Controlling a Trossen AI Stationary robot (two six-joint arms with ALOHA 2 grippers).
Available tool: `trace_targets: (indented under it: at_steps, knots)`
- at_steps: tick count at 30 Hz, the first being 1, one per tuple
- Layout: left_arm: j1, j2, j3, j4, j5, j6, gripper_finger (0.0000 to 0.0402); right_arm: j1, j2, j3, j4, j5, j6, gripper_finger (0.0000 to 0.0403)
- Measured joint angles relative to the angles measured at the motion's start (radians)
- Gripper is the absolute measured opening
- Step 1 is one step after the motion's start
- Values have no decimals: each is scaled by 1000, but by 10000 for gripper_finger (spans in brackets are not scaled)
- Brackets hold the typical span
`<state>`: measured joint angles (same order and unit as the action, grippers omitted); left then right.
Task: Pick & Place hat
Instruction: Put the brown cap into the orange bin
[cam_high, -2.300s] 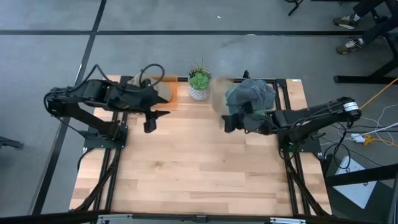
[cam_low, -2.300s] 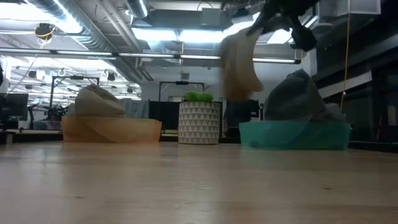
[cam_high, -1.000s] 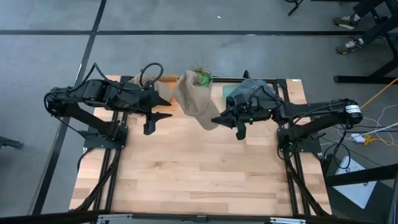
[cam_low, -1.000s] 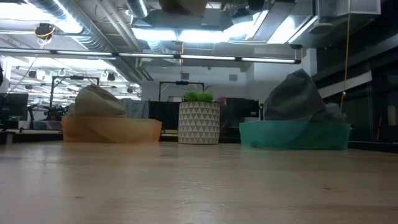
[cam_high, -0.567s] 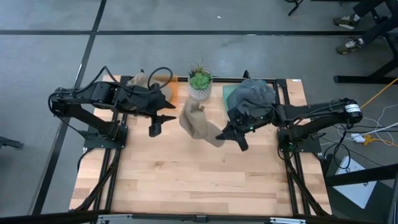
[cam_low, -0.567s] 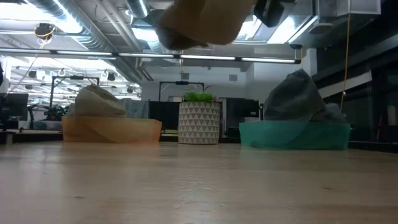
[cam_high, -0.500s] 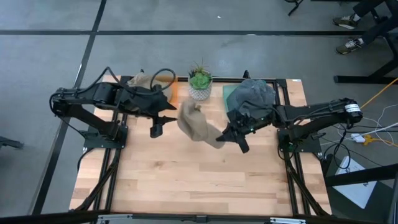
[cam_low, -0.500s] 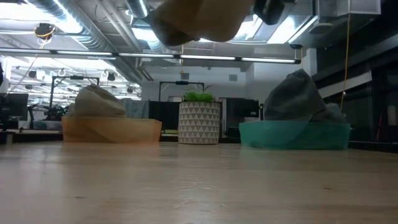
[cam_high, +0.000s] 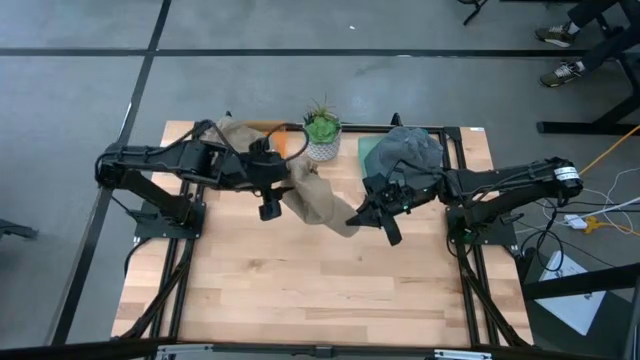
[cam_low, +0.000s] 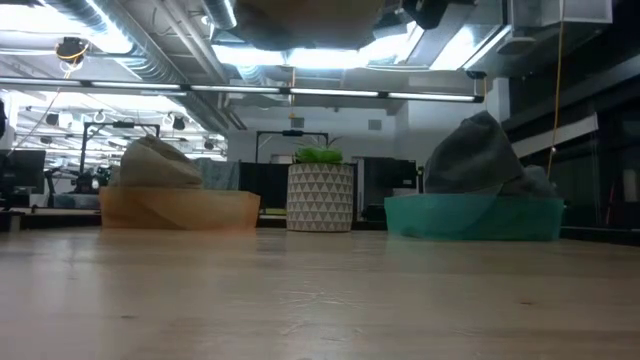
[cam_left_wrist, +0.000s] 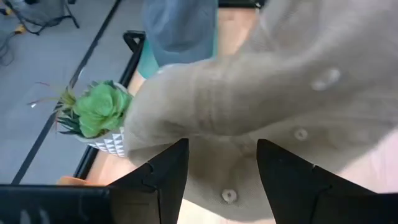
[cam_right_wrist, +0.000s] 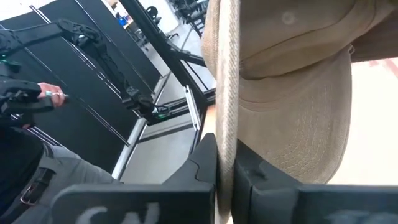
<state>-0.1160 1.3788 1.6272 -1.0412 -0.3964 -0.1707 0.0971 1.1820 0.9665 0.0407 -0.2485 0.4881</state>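
A tan hat hangs in the air over the table's middle, showing at the top edge of the low view. My right gripper is shut on it from its right side. My left gripper is open right beside the hat's left side. In the left wrist view, the tan cloth fills the space ahead of the two spread fingers. More tan hats lie in an orange bin at the far left, and grey hats are piled in a teal bin at the far right. My right gripper pinches the hat's brim edge between its two fingers, coming from the table's right side, about level. The hat is lifted clear of the table and spreads away from the fingers toward the left arm. My left gripper: whether it touches the hat, I cannot tell.
A white patterned pot with a green plant stands at the far edge between the two bins, just behind the hat. The wooden table top lies bare toward the near edge. A person's shoes show on the floor beyond the far right.
My left arm has reached toward the table's right, from beside the orange bin up to the hat's left side. My right gripper has brought the hat from between the plant and the teal bin toward the near side and has stayed shut on it. The hat has risen a little over the last half second.
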Motion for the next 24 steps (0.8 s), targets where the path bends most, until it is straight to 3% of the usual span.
trace_targets:
  at_steps: [16, 19, 24]
  knots:
    - [61, -3, 0, 154, 48, -9, 173, 0, 0, 0, 22, 20, -6, 14]
    - [61, -3, 0, 153, 36, -8, 129, 0, 0, 0, 22, 21, -13, 14]
    - [61, -3, 0, 152, 59, -9, 17, -3, 0, 0, 22, 13, -38, 14]
